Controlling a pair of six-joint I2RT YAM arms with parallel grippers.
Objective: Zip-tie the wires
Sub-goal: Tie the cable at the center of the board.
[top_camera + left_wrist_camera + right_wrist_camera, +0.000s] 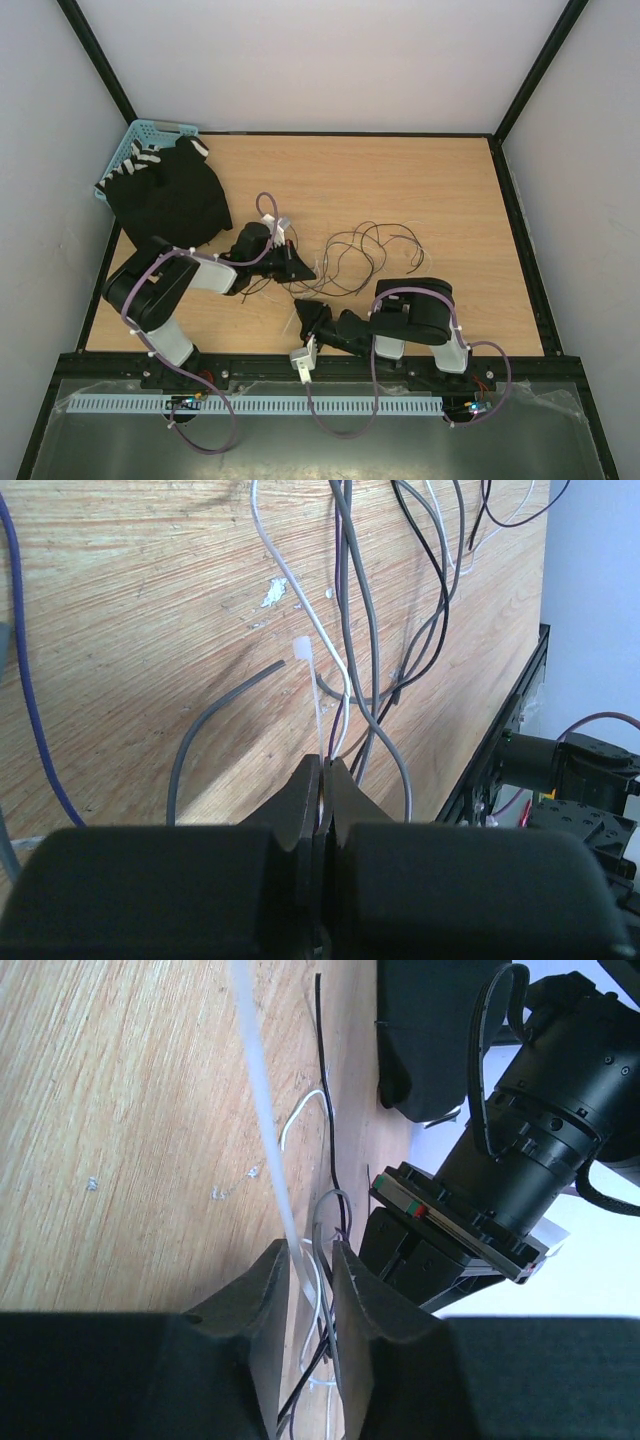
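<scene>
right, early days here: the wires (372,248) lie sprawled in loose loops on the wooden table (450,190), mid-table, just beyond both claws, nothing bundled. the left gripper (322,765) is pinched tight on the white zip tie (312,695), with a few strands running past its tips. the right gripper (312,1260) stands narrow, the tie's tail passing between its jaws with a gap showing, so not clamped by the look of it. looping, threading the head and cinching all seem left to do.

Wooden table (450,200) — on it wires (370,250), black cloth (170,195), blue basket (140,135)
</scene>
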